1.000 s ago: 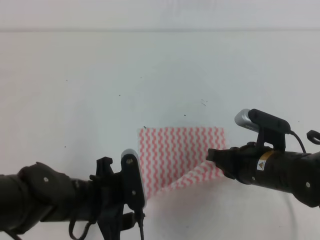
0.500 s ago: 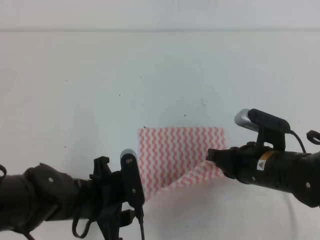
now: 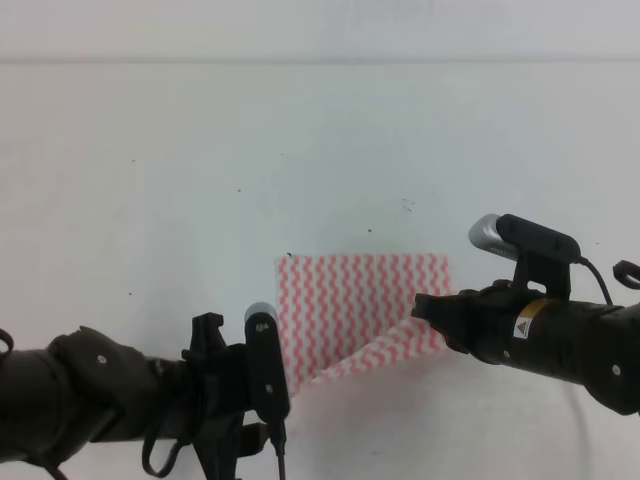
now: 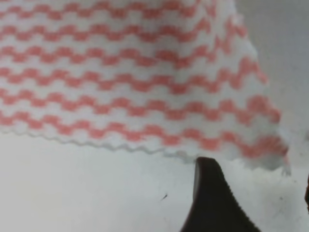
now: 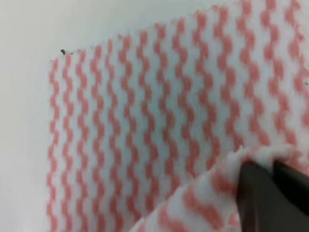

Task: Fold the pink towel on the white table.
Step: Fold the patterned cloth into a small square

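- The pink towel (image 3: 350, 300) lies on the white tabletop (image 3: 200, 180), in the near middle of the exterior high view, between the two arms.
- Its far edge and far corners lie flat; the near right corner is raised and drawn inward, so a slanted fold runs from lower left to the right edge.
- The right gripper (image 3: 428, 312) sits at that raised corner. In the right wrist view its dark fingers (image 5: 260, 198) are pressed close together with the cloth's edge pinched between them.
- Against the earlier frames, the right arm and the lifted corner look almost unchanged; the fold's outline is the same.
- The left arm has shifted: its wrist camera sits slightly lower and nearer the towel's left edge than a second ago.
- The left gripper (image 4: 251, 203) hangs above bare tabletop just short of the towel's edge, holding nothing. Only one dark fingertip (image 4: 207, 193) shows clearly, so how wide the fingers stand cannot be told.
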Robot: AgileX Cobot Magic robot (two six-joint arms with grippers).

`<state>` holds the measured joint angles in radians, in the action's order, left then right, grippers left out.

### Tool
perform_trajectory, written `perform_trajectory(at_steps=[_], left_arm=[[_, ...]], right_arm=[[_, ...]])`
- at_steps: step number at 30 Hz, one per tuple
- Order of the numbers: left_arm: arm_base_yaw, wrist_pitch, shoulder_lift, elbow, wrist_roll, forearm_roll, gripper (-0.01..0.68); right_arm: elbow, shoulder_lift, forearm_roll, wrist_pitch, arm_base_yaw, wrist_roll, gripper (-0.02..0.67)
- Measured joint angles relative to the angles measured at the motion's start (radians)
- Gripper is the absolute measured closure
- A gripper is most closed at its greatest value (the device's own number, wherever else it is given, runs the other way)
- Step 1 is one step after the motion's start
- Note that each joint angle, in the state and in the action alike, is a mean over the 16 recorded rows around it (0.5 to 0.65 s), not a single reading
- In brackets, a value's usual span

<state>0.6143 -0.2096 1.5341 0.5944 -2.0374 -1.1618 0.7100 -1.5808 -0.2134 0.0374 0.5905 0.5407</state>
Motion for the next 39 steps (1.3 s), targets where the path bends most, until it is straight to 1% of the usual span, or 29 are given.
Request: perform_trajectory(at_steps=[16, 20, 28, 39], left_arm=[[0.0, 0.003, 0.025, 0.021, -0.042, -0.076, 0.315], [0.0, -0.002, 0.039, 0.021, -0.053, -0.085, 0.326], [0.0, -0.011, 0.06, 0.021, -0.072, -0.087, 0.405], [0.0, -0.001, 0.054, 0.024, -0.083, -0.128, 0.583]], right_arm=[[0.0, 0.003, 0.002, 0.004, -0.001, -0.016, 0.666], [-0.001, 0.005, 0.003, 0.004, -0.001, -0.017, 0.666], [-0.001, 0.005, 0.003, 0.001, -0.001, -0.018, 0.666], [-0.001, 0.004, 0.003, 0.0, -0.001, -0.019, 0.666]])
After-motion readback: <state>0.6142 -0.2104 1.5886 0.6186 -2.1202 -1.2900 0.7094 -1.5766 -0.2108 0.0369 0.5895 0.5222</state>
